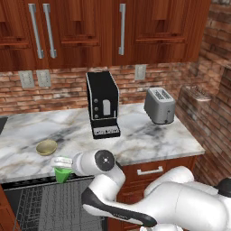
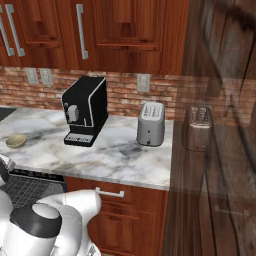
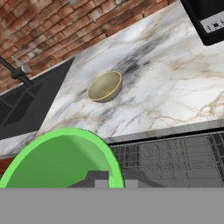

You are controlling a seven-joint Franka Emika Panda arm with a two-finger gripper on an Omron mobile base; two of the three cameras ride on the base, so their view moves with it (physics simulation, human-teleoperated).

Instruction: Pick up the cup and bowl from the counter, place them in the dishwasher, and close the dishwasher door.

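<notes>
Currently small tan shallow round bowl point(image 1: 46, 147) sits near the marbled white-grey counter's point(image 1: 149, 140) front edge, while the gripper point(image 1: 61, 163), clamped on the bright green plastic cup point(image 1: 63, 174), holds it over the open black dishwasher's point(image 1: 45, 205) racks, apparently for loading.

Coffee machine point(image 1: 103, 104): black, upright, standing near the brick wall, a little left of the toaster
Toaster point(image 1: 159, 105): silver, two slots on top, well apart from the coffee machine, close to the right-hand brick wall
Wall outlets point(image 1: 35, 78): two pale plates side by side on the brick at left; a third point(image 1: 140, 72) between the two appliances
Upper cabinets point(image 1: 122, 29): reddish wood, long grey vertical handles
Drawer point(image 1: 150, 171): wooden front, grey bar handle
Sink point(image 3: 26, 103): dark, at the far left
</notes>
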